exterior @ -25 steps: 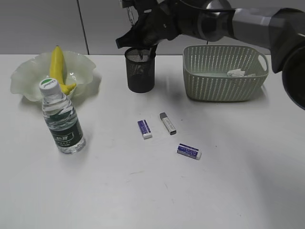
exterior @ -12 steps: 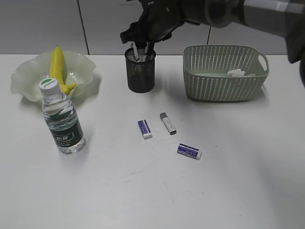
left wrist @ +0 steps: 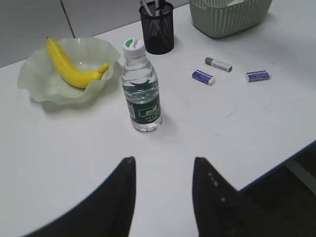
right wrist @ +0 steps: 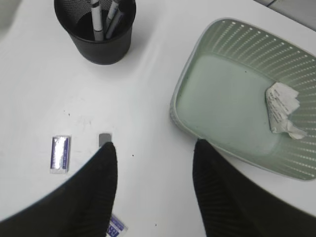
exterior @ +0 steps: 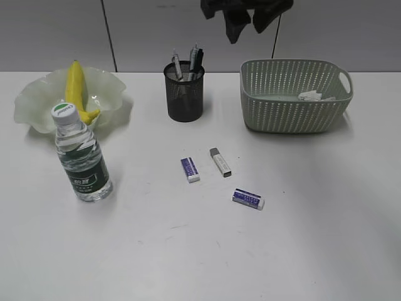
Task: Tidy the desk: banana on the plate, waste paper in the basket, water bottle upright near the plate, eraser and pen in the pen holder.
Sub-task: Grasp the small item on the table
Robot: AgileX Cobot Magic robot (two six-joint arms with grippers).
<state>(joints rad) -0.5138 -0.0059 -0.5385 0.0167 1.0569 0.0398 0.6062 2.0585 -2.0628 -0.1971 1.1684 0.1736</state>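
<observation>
next: erasers into pen holder [exterior: 184,94] | right gripper [exterior: 245,24] spread empty, high above; nearest grey eraser [exterior: 220,162] below-left, long axis toward pen holder | left gripper [left wrist: 163,195] spread empty, farther

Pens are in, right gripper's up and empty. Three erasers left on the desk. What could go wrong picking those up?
1. The grey eraser and the nearest blue-sleeved eraser lie close together; a wide-open right gripper might nudge one while taking the other.
2. The erasers lie flat on the desk, so its fingers may scrape or slip.
3. The pens stick out of the pen holder; a low drop could hit them or tip it.
</observation>
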